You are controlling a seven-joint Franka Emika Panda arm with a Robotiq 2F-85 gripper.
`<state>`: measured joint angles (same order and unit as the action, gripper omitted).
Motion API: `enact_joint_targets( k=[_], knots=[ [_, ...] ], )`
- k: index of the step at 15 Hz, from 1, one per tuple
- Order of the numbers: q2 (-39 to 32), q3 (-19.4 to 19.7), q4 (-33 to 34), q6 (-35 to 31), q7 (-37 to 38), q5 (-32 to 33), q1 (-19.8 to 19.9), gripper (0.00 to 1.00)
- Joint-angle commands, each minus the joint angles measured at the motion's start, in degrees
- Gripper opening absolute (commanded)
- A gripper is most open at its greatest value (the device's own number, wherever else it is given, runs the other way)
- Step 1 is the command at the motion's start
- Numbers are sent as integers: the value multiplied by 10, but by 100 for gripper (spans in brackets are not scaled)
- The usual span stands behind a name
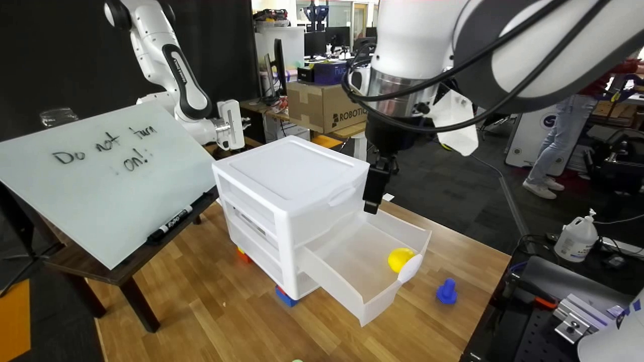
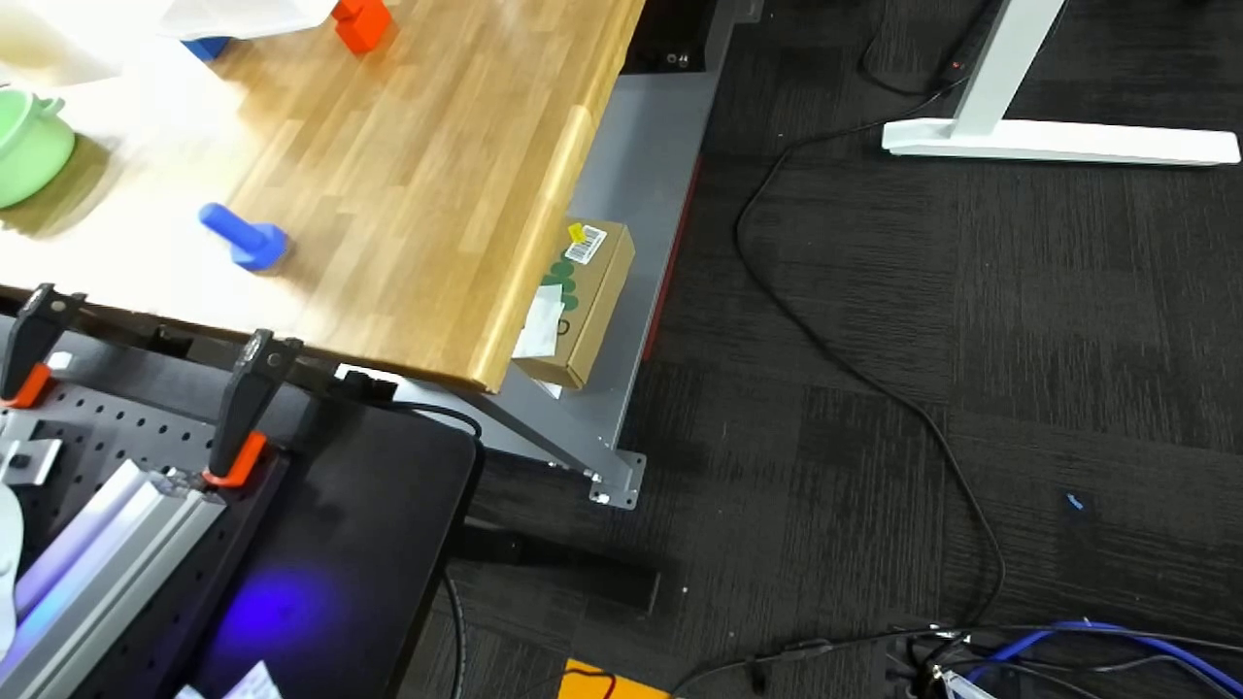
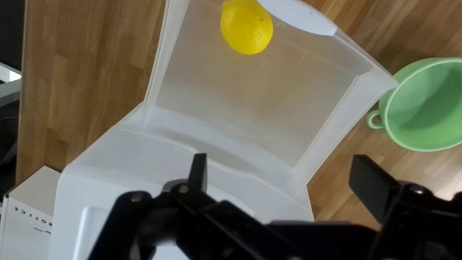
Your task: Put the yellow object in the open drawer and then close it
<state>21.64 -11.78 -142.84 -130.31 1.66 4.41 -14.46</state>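
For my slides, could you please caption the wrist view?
Yellow object in open drawer, green container beside it, claw open.

"What's on that brown wooden desk [image 1: 216, 317]?"

"An upright blue peg with a wide base [image 1: 447, 292], a round pale-green pot [image 2: 37, 150], a dark wooden stand [image 1: 121, 277]."

"And under the white translucent drawer unit [image 1: 292, 213]?"

"A blue block [image 1: 287, 297], an orange-red block [image 1: 244, 256]."

Glare washes out the tabletop [image 2: 388, 175] at L in an ext. view, w/ blue-violet glow on blk table [image 2: 369, 495].
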Motion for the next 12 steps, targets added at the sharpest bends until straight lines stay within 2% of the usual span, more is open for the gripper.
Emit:
enact_joint_targets(
  k=[1, 4, 5, 7, 12],
  knots=[
    [81, 3, -98, -88, 49, -36, 7, 100],
    [124, -5, -154, -165, 90, -42, 13, 100],
    [97, -2, -122, -117, 68, -36, 8, 100],
    [117, -4, -145, -142, 81, -37, 9, 100],
    [122, -4, -147, -146, 83, -38, 9, 100]
  ],
)
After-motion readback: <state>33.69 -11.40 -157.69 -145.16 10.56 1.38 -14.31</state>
